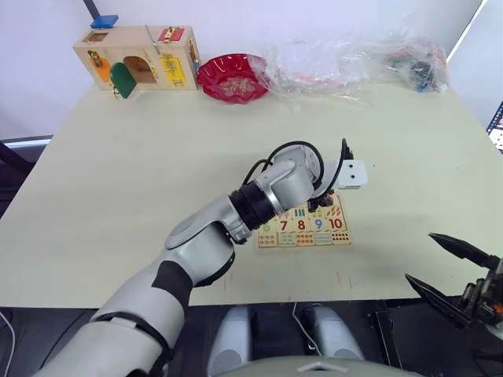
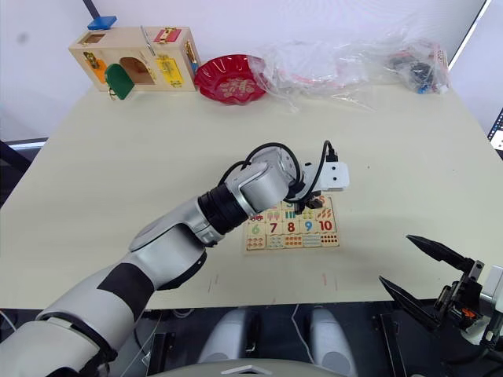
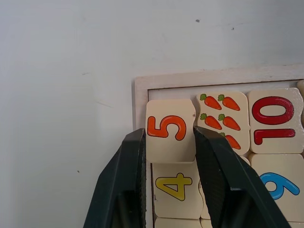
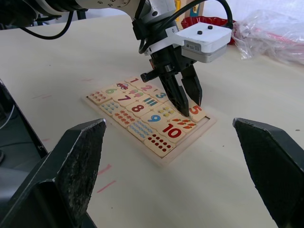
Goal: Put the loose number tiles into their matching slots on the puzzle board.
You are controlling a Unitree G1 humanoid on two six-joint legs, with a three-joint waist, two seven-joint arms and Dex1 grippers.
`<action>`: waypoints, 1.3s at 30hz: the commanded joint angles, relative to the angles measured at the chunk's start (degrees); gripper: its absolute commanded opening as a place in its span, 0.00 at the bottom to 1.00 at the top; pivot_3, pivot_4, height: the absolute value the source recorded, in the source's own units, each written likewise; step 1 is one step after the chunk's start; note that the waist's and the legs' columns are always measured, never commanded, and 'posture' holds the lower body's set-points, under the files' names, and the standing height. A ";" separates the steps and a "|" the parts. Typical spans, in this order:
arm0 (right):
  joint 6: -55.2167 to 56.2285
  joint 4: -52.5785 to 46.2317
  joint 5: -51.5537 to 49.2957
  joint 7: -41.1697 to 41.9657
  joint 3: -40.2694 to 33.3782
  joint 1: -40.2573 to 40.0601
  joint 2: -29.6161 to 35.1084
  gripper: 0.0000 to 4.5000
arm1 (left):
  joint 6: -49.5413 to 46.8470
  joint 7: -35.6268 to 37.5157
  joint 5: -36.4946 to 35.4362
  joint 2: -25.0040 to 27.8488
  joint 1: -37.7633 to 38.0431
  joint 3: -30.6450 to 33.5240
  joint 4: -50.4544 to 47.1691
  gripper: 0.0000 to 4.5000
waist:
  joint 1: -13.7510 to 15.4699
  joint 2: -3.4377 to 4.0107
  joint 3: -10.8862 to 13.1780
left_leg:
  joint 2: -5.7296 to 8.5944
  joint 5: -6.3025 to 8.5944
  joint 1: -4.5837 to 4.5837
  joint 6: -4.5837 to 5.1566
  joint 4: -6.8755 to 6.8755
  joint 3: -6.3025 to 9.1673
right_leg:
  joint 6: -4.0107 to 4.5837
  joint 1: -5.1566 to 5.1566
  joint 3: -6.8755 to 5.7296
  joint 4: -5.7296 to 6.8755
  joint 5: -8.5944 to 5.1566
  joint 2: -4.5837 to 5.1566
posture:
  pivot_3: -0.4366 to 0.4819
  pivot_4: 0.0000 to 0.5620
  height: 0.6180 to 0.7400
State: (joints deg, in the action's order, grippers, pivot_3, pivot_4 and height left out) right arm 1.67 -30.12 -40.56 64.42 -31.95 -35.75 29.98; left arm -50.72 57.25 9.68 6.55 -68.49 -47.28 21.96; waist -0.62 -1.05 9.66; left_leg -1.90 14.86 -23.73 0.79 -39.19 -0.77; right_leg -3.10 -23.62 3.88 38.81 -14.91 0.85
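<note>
Left gripper (image 3: 169, 142): I have it clamped on the 5 tile (image 3: 170, 129).
Right gripper (image 4: 171, 156): spread apart, idle.
Risk: tile sits skewed at the puzzle board (image 3: 204, 78) corner; releasing now could leave it riding the rim.

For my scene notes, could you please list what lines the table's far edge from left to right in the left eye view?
Wooden latch box → red bowl → clear plastic bags.

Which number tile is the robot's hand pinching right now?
The 5 tile, with the orange numeral. It sits between the left gripper's two black fingers at the corner of the puzzle board. The yellow 4 tile beside it lies flat and unheld.
</note>
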 commanded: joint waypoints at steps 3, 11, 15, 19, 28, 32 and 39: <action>1.19 -1.07 -0.04 -0.41 0.03 0.00 -0.17 1.00 | 0.80 0.19 1.22 -0.51 0.29 0.17 -1.64 0.28 | 0.00 0.00 0.00 | 0.00 0.00 0.00 0.00 0.00 0.00 | 0.00 0.00 0.00 0.00 0.00 0.00 | 0.48 0.27 1.00; 0.68 -1.99 -0.13 -1.48 0.23 0.11 0.42 1.00 | 1.20 0.43 1.85 -1.06 0.58 0.28 -1.36 0.28 | 0.03 0.00 0.00 | 0.01 0.00 0.00 0.00 0.00 0.00 | 0.00 0.00 0.00 0.00 0.00 0.01 | 0.48 0.27 1.00; 0.70 -2.20 -0.31 -1.62 0.00 -0.21 0.41 1.00 | 1.91 0.59 2.25 -1.37 0.55 0.30 -0.81 0.28 | 0.04 0.00 0.00 | 0.01 0.00 0.00 0.00 0.00 0.00 | 0.00 0.00 0.00 0.00 0.00 0.01 | 0.48 0.27 1.00; 0.88 -2.55 -0.36 -1.65 -0.08 -0.96 0.07 1.00 | 2.26 1.07 2.45 -1.44 0.58 0.32 -0.89 0.28 | 0.04 0.00 0.00 | 0.01 0.00 0.00 0.00 0.00 0.00 | 0.00 0.00 0.00 0.00 0.00 0.01 | 0.48 0.27 1.00; 1.04 -3.29 -0.59 -2.04 -0.42 -2.35 -0.11 1.00 | 3.50 1.50 2.47 -2.13 0.13 1.19 0.69 0.28 | 0.09 0.01 -0.01 | 0.02 0.00 0.00 0.00 0.00 0.01 | 0.00 0.00 0.00 0.00 0.00 0.01 | 0.48 0.27 1.00; 0.98 -3.27 -0.68 -2.20 -0.38 -2.39 0.08 1.00 | 4.27 1.63 2.52 -2.37 -0.21 1.99 1.63 0.28 | 0.10 0.01 -0.01 | 0.03 0.00 0.00 0.00 0.00 0.01 | -0.01 0.01 0.00 0.00 0.00 0.02 | 0.48 0.27 1.00; 0.99 -3.08 -0.73 -2.25 -0.31 -2.33 0.14 1.00 | 7.17 2.42 2.90 -2.74 -0.86 2.81 4.06 0.28 | 0.12 0.01 -0.01 | 0.03 0.00 0.00 0.00 0.00 0.01 | -0.01 0.01 0.00 0.00 0.00 0.02 | 0.48 0.27 1.00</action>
State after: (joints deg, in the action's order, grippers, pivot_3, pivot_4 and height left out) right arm 1.65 -31.46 -40.45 62.19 -30.96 -37.69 30.04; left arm -44.77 59.25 12.24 4.60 -68.00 -45.51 26.03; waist -0.50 -1.04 9.65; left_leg -1.86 14.86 -23.73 0.80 -39.19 -0.76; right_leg -3.11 -23.61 3.88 38.80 -14.92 0.88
